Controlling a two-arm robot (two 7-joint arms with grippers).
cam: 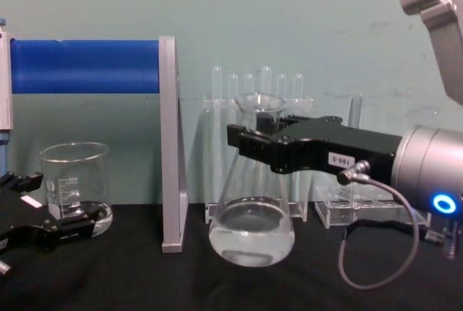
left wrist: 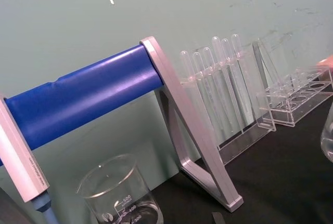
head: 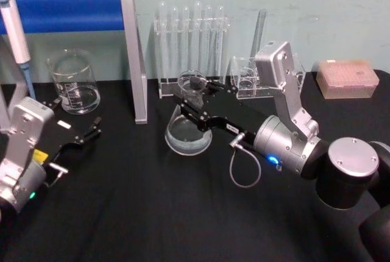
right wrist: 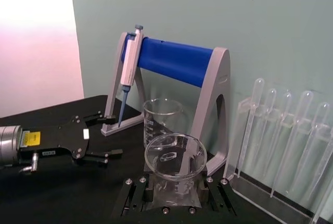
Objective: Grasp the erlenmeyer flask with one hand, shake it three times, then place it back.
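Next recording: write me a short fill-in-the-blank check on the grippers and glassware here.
The right gripper is shut on the erlenmeyer flask at its ____.
The left gripper lies open on the table near the glass ____.
The horizontal bar of the pipette stand is coloured ____.
Missing words: neck; beaker; blue.
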